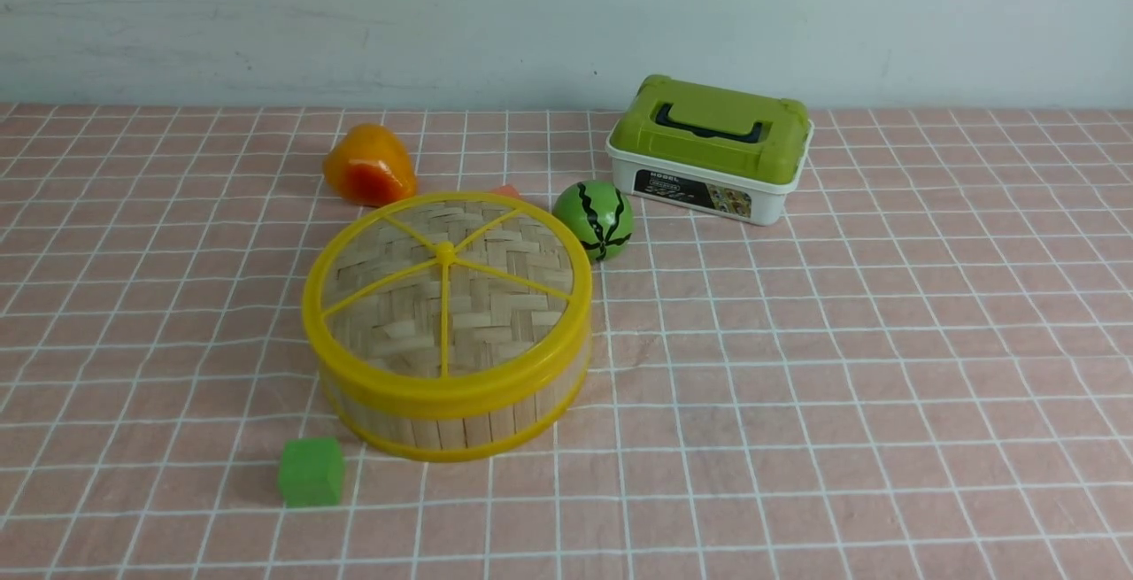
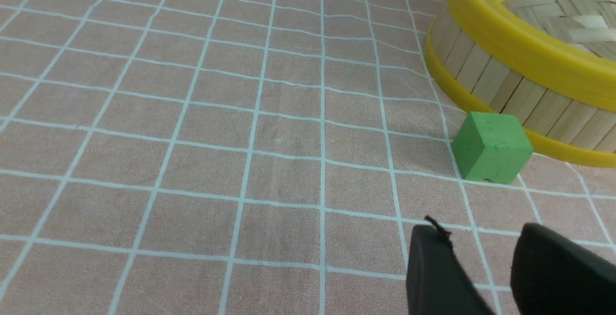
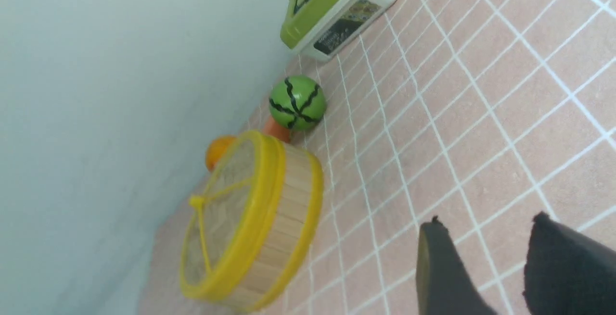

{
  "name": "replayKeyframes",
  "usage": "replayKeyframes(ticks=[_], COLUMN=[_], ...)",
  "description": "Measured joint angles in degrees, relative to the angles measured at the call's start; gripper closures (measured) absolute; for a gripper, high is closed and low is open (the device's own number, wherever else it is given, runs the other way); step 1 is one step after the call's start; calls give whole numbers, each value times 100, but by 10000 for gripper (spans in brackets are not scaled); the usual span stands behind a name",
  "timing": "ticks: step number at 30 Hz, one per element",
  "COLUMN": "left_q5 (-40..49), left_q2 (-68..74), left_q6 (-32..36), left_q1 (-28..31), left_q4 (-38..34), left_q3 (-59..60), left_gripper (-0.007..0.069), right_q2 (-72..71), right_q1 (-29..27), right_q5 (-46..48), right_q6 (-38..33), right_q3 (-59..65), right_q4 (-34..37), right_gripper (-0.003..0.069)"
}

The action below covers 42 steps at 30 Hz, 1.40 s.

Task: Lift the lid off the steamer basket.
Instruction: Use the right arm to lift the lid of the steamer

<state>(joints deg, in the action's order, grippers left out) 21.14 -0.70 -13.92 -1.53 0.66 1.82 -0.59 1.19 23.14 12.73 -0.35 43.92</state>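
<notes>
while the lid sits flat on the steamer basket just left of centre in the front view, a green cube near its lower left, the left gripper and right gripper hang apart-jawed above the checked tablecloth, gripping nothing.

A staged test bench — gridded pink cloth, toy watermelon, bare wall.

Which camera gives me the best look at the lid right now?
Front view: the whole lid shows from above, with its centre and full rim unblocked. The right wrist view sees it steeply from the side, so the weave is foreshortened. The left wrist view catches only a slice of rim and weave.
</notes>
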Motion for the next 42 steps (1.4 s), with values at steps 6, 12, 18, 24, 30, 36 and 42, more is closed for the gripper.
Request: replayKeyframes(ticks=[6,12,18,24,30,36,42], left_q5=[0,0,0,0,0,0,0], left_q2=[0,0,0,0,0,0,0], left_q6=[0,0,0,0,0,0,0], left_q1=[0,0,0,0,0,0,0], left_q4=[0,0,0,0,0,0,0], left_q3=[0,0,0,0,0,0,0], left_gripper=[386,386,386,386,386,386,386], right_q2=[1356,3575,5169,6621,7985,9921,11394], right_q1=[0,0,0,783,2407,3608,3770], right_q5=[1630,3756,4804,4855,4881,4894,4893], right_q6=[-1790,-3727,-4595,-4431,-3306,-2153,-1989], right_q3=[-2231,-4875,-6786,-8231,-9464,-11043,-12411], right_q4=[-728,-838,-460,-1084,-2810,-4136,-3835], right_gripper=[647,679,663,658,658,626,505])
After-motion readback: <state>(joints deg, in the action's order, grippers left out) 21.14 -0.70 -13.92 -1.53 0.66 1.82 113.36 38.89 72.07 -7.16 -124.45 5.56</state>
